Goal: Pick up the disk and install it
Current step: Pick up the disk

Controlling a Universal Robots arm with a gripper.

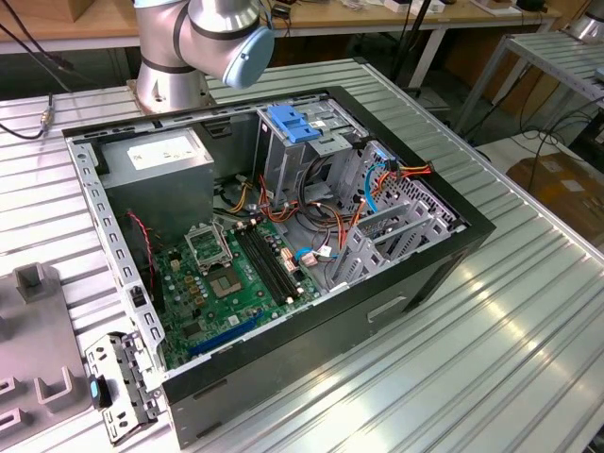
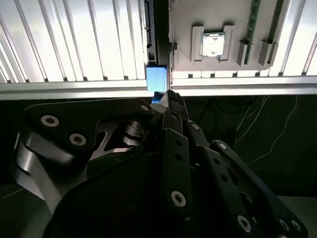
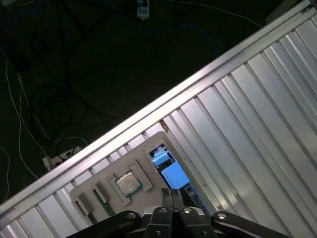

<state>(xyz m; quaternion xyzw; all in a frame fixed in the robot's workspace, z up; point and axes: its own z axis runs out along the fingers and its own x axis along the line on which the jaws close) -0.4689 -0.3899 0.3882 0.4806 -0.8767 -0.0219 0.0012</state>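
The disk (image 1: 121, 385) sits in the grey fixture plate on the ribbed table, outside the exterior view. It shows a dark body with blue pieces. In both wrist views it sits near the table's edge. My gripper (image 2: 169, 96) (image 3: 173, 196) hangs well above the disk, apart from it. Its black fingertips are together, with nothing between them.
An open computer case (image 1: 444, 274) fills the middle of the table, with a green motherboard (image 1: 231, 274), a metal drive cage with a blue latch (image 1: 294, 125) and loose cables. The arm's base (image 1: 170, 80) stands behind it. The plate holds a processor chip (image 2: 213, 44).
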